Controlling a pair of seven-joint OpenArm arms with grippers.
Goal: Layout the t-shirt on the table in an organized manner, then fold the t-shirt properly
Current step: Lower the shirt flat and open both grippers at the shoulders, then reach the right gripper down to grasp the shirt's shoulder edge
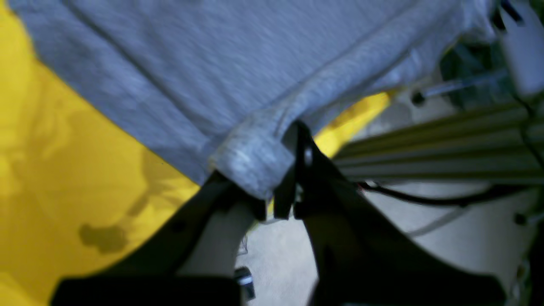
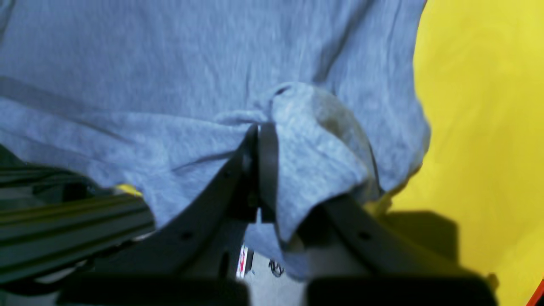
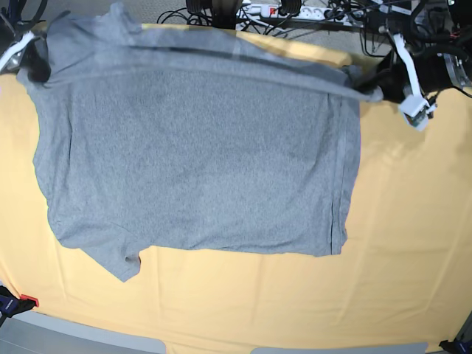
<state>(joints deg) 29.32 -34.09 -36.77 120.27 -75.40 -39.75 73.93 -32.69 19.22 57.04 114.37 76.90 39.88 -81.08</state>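
Note:
The heather-grey t-shirt (image 3: 199, 162) is spread wide over the yellow-orange table (image 3: 413, 221), plain side up, one sleeve near the front left. Its far edge is lifted and stretched taut between my two grippers. My left gripper (image 3: 365, 85) is at the far right, shut on a bunched corner of the t-shirt (image 1: 255, 157); in the left wrist view the jaws (image 1: 272, 199) pinch the hem. My right gripper (image 3: 35, 66) is at the far left, shut on a fold of the t-shirt (image 2: 314, 144), with its fingertips (image 2: 260, 136) buried in cloth.
A power strip and tangled cables (image 3: 287, 11) lie beyond the table's far edge. An aluminium frame rail (image 1: 446, 144) runs under that edge, also seen in the right wrist view (image 2: 63, 221). A red-and-black clamp (image 3: 18, 302) grips the near left corner.

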